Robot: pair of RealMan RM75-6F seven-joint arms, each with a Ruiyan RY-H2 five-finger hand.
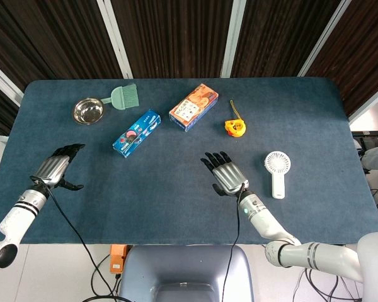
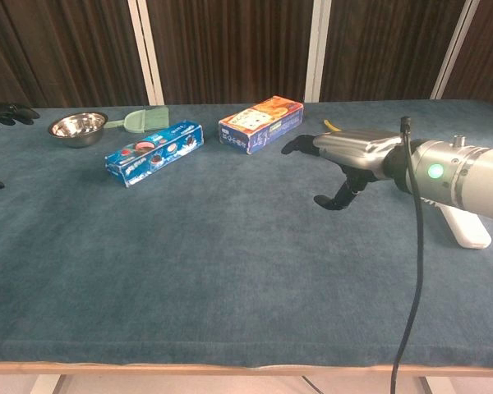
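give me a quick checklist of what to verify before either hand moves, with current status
1. Right hand holds nothing, fingers apart: ok.
2. Left hand holds nothing, fingers apart: ok.
3. White handheld fan lies apart from the right hand: ok.
4. Blue cookie box and orange box lie flat, not touching each other: ok.
5. Yellow tape measure unobstructed in the head view: ok.
6. Whether the green brush touches the steel bowl: cannot tell.

Left hand [image 1: 55, 167] and right hand [image 1: 227, 173], fingers spread.
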